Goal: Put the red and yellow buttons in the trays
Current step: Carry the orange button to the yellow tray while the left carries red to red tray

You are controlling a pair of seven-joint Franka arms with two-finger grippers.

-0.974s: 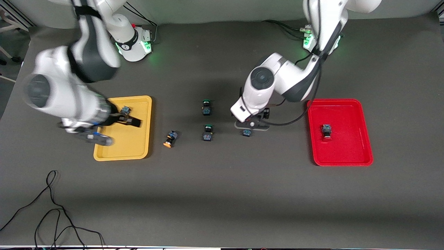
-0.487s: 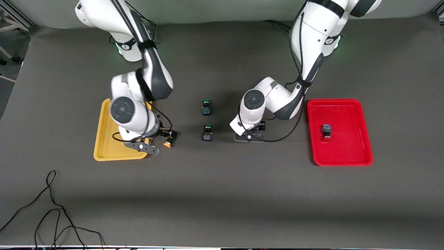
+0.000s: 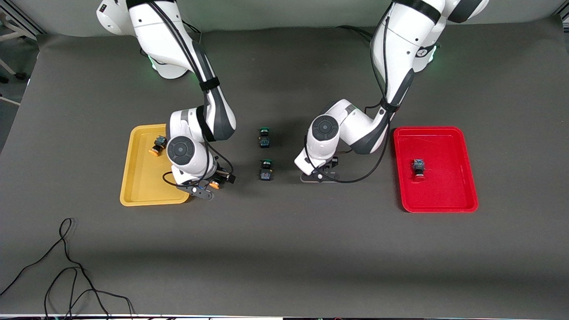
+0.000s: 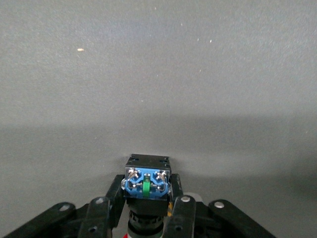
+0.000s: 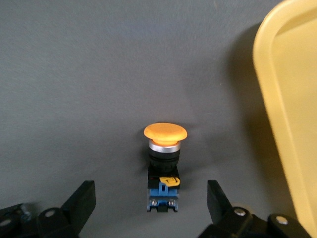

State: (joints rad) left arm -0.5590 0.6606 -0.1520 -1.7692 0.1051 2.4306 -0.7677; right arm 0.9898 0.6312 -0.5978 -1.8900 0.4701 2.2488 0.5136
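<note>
While right gripper (image 5: pixel 147 208) straddles yellow button (image 5: pixel 164 148), fingers apart

One button (image 3: pixel 157 146) in each tray (image 3: pixel 135 186)

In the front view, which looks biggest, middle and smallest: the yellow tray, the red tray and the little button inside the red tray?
1. Red tray and yellow tray: they look about alike, and the right arm covers part of the yellow one, so I won't rank them.
2. Button in the red tray: far smaller than either tray.
</note>
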